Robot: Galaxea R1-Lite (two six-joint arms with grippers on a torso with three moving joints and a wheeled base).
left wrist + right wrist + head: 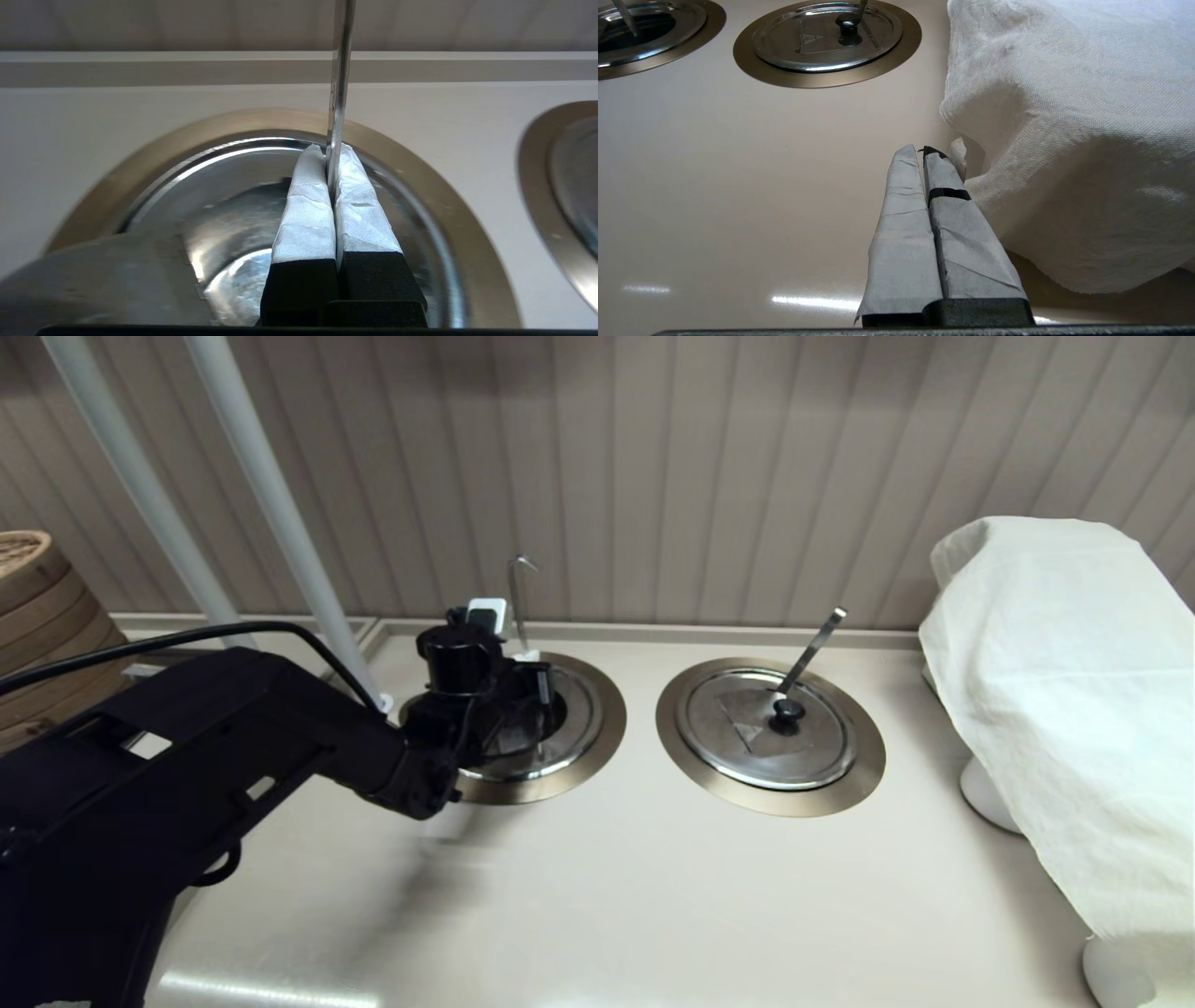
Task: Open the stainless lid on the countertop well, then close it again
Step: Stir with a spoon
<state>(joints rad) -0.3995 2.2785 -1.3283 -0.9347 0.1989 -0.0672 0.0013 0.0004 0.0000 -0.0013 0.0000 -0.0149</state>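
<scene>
The countertop well's bronze flange (607, 728) (261, 120) rings an uncovered, shiny steel hollow; in the right wrist view the well (710, 23) looks dark inside. The hook-tipped ladle handle (515, 607) (340, 70) stands at its far rim. My left gripper (529, 658) (329, 151) reaches across the well, shut, with its tips at that handle, which shows in the slit between them. It looks pinched. A blurred grey steel surface (93, 280), seemingly the stainless lid, lies close under the left wrist at the well's near left. My right gripper (922, 151) hangs shut over bare counter.
The twin lid (766, 728) (822, 35) with the straight ladle handle covers the right-hand well. A white cloth (1064, 691) (1064, 116) drapes something at the right, touching distance from the right gripper. A bamboo steamer (37, 616) and two white poles (261, 495) stand at the left.
</scene>
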